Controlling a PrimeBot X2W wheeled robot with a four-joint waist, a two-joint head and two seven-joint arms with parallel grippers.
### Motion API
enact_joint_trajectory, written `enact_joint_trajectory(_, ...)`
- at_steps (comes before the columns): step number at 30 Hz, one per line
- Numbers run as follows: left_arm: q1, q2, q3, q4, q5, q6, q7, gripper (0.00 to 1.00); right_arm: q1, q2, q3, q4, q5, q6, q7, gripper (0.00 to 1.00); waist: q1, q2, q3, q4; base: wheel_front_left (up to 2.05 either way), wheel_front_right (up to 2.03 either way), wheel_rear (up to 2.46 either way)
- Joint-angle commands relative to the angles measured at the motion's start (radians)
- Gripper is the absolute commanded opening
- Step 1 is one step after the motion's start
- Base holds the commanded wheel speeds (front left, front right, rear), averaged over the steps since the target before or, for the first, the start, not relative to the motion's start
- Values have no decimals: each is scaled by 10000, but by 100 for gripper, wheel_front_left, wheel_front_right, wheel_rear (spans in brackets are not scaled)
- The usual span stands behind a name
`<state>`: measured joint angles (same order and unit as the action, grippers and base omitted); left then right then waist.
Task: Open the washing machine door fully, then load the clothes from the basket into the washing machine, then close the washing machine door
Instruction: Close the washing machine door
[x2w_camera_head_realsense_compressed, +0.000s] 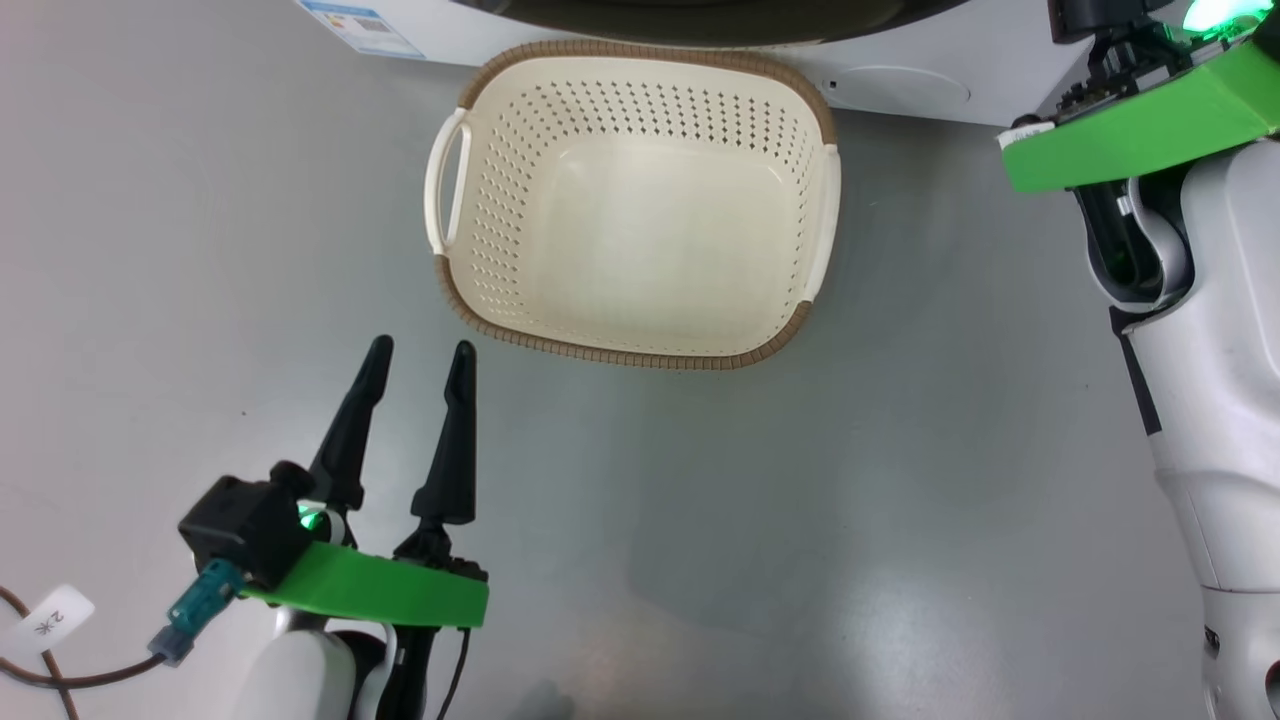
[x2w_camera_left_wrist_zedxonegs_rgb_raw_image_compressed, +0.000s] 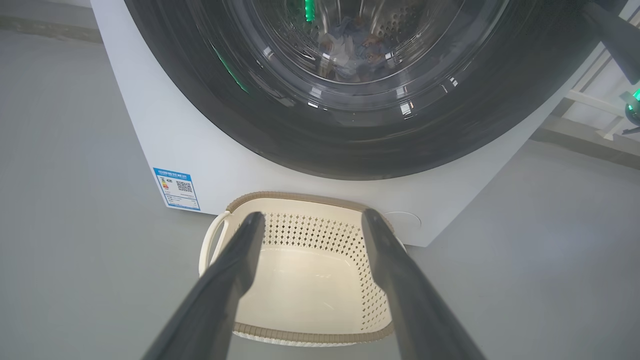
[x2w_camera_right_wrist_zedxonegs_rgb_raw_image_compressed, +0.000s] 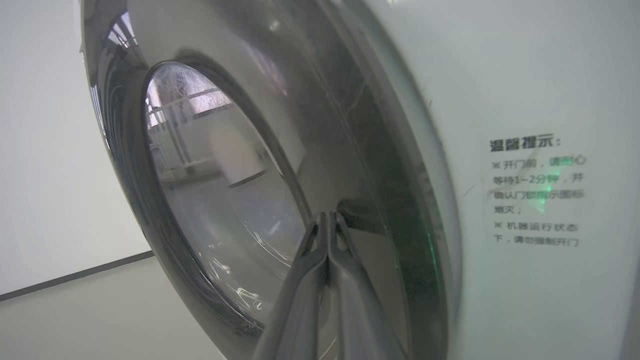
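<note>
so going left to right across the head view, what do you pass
white cable tag → left gripper, open → basket, nothing in it → right arm's pale forearm

Right gripper (x2w_camera_right_wrist_zedxonegs_rgb_raw_image_compressed: 327, 220) with fingers (x2w_camera_right_wrist_zedxonegs_rgb_raw_image_compressed: 300, 290) pressed together, tips at the glossy black frame of the washing machine door (x2w_camera_right_wrist_zedxonegs_rgb_raw_image_compressed: 350, 125). Left of fingers, its bulging clear centre. Right of fingers, white washing machine (x2w_camera_right_wrist_zedxonegs_rgb_raw_image_compressed: 525, 75) front bearing a printed Chinese notice (x2w_camera_right_wrist_zedxonegs_rgb_raw_image_compressed: 537, 192).
</note>
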<state>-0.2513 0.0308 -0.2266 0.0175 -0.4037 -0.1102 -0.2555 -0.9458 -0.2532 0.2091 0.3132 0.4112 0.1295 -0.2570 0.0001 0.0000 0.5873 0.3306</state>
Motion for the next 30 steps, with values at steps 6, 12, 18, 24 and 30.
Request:
enact_joint_trajectory(6,-88,194,191,-242,-3,45,-63,100,-389,219,20,-156,176,12,-48,0,-1,0,0,-114,0,0,0)
enact_joint_trajectory(12,-94,194,185,-223,32,24,-63,100,-617,292,-442,163,68,12,-48,0,-1,0,-32,-213,0,0,0)
enact_joint_trajectory(18,-141,194,209,-237,25,2,-63,100,-1103,331,-497,439,10,12,-48,0,-1,0,152,-303,0,0,0)
enact_joint_trajectory(24,-189,194,259,-187,66,-7,-63,100,-704,260,3,305,249,12,-48,0,-1,0,-24,-429,0,0,0)
enact_joint_trajectory(30,-91,194,486,-141,142,1,-63,100,618,-275,1174,-81,662,12,-48,0,-1,0,-564,-712,0,0,0)
